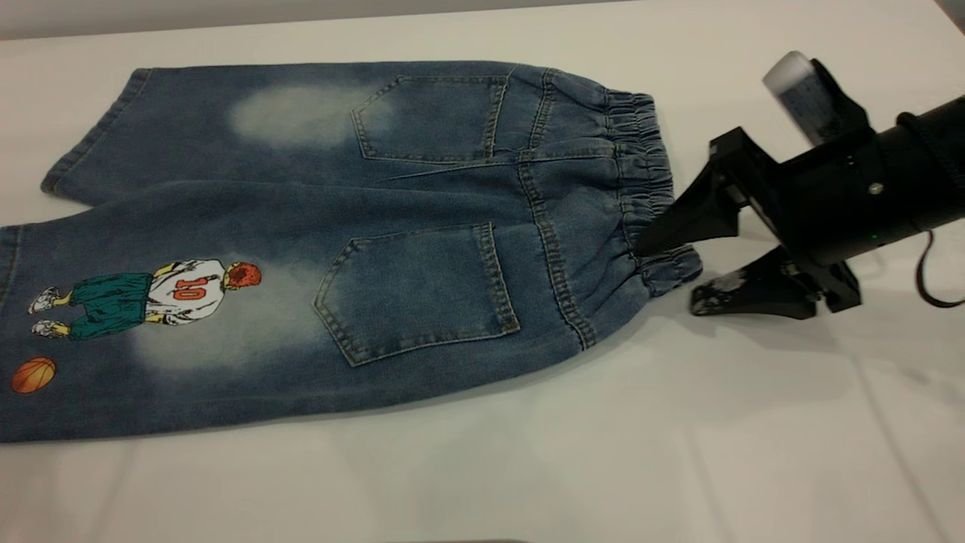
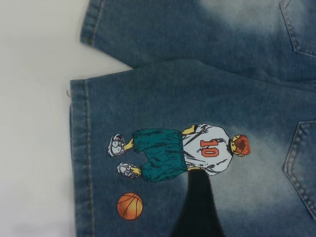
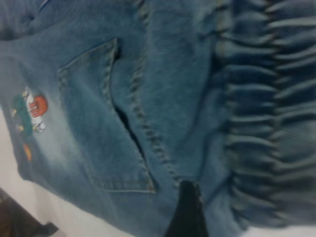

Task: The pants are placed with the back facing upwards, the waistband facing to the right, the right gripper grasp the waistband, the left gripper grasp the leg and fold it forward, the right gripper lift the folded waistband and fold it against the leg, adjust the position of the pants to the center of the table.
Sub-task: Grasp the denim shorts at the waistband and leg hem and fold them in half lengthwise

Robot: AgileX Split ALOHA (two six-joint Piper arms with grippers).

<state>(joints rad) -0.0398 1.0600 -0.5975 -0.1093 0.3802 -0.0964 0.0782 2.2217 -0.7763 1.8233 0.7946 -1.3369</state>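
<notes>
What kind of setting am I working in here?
Probably a lab or test bench: a bare white table, one pair of pants laid flat, and the right gripper at the waistband.

Not much on show beyond the job itself: only scraps at the edges.

Up along the far edge of the table (image 1: 754,452), in the exterior view, runs a plain grey band (image 1: 226,15), flat and featureless, widest at the left and thinning out toward the right. Tucked into that view's top right corner there's a small dark wedge (image 1: 957,9), too little of it showing to say what it is. Over in the right wrist view, a dark brownish patch (image 3: 12,217) sits past the table's edge in one corner, with a darker shape just beside it, blurred, so no telling what that is either.
</notes>
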